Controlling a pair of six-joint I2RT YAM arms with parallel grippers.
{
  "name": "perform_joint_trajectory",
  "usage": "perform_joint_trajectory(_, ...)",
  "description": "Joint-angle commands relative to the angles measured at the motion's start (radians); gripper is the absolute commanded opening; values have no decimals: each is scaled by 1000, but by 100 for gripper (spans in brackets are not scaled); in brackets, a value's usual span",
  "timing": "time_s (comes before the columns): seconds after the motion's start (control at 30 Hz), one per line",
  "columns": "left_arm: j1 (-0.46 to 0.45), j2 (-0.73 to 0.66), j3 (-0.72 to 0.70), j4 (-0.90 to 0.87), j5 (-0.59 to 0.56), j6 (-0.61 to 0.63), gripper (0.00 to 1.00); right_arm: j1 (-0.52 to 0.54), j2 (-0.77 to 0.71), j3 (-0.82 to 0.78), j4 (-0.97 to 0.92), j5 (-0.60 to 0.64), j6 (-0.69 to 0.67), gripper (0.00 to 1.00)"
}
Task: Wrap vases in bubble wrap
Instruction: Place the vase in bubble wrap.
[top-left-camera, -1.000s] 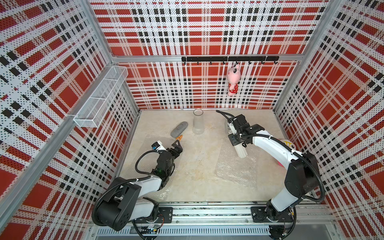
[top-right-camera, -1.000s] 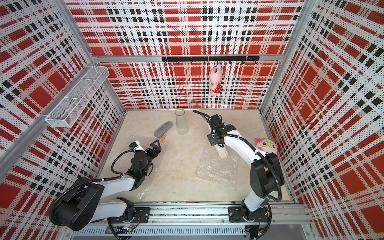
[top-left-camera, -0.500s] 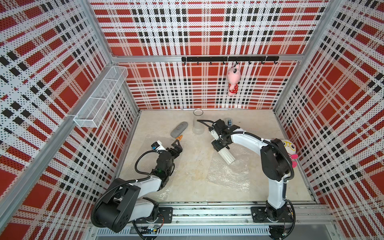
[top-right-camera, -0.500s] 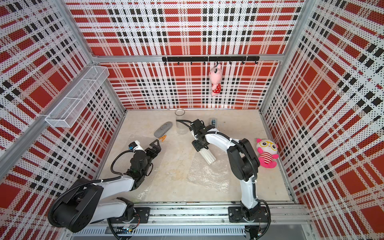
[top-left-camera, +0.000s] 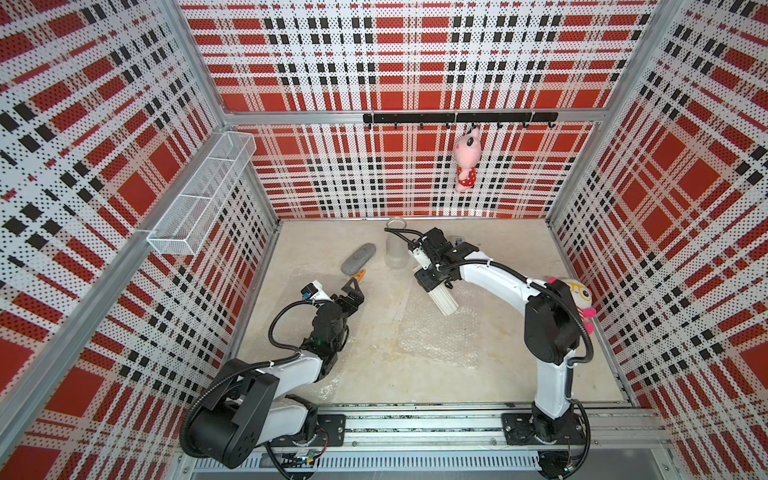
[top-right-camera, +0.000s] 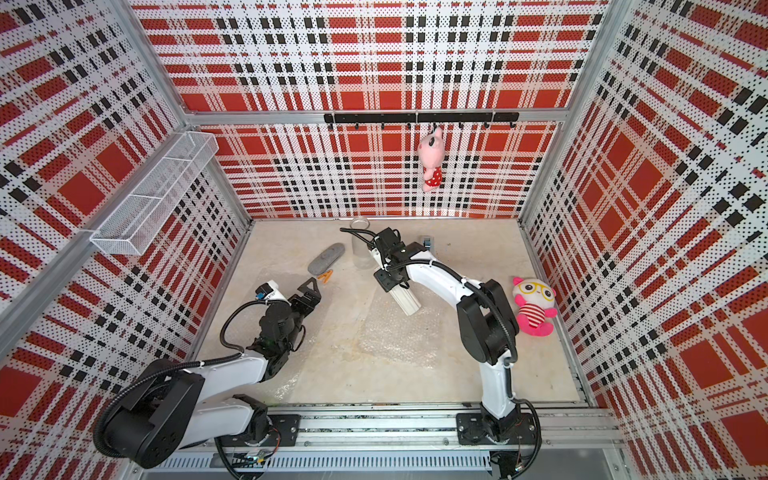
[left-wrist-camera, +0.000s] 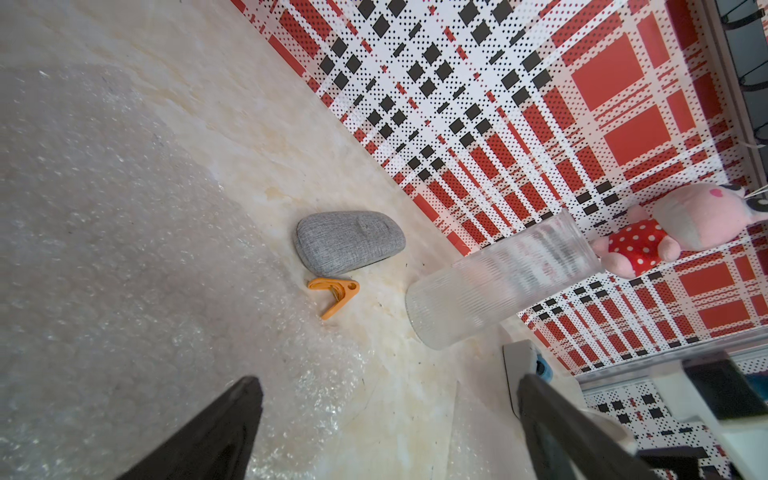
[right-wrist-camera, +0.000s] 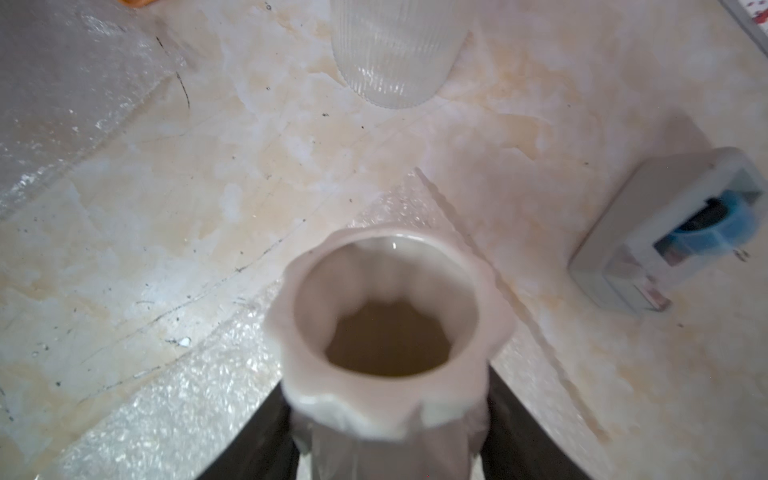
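Right gripper (top-left-camera: 432, 284) clamps the white vase (top-left-camera: 445, 302), tilted over the bubble wrap (top-left-camera: 440, 338) at table centre. Left gripper (top-left-camera: 354, 291) gapes empty at 9 o'clock. A careless swing could topple the glass vase (top-left-camera: 394, 251) at 11 o'clock.

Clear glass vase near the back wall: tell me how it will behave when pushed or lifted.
The clear glass vase stands upright and tall, so a push near its rim would likely tip it. Its round body would probably roll once down. Being glass, it is likely stiff, breakable and slippery.
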Motion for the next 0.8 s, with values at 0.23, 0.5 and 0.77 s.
perform_joint_trajectory(0.23, 2, -7, -7, 24, -11, 1, 99, 6, -181, -203, -114, -56, -113, 37)
perform_joint_trajectory(0.5, 4, 5, -6, 31, -11, -1, 99, 54, -99, -268, -41, -74, -112, 39)
perform_joint_trajectory(0.77, 5, 6, -7, 30, -18, 3, 99, 56, -1, -278, 78, -95, -119, 51)
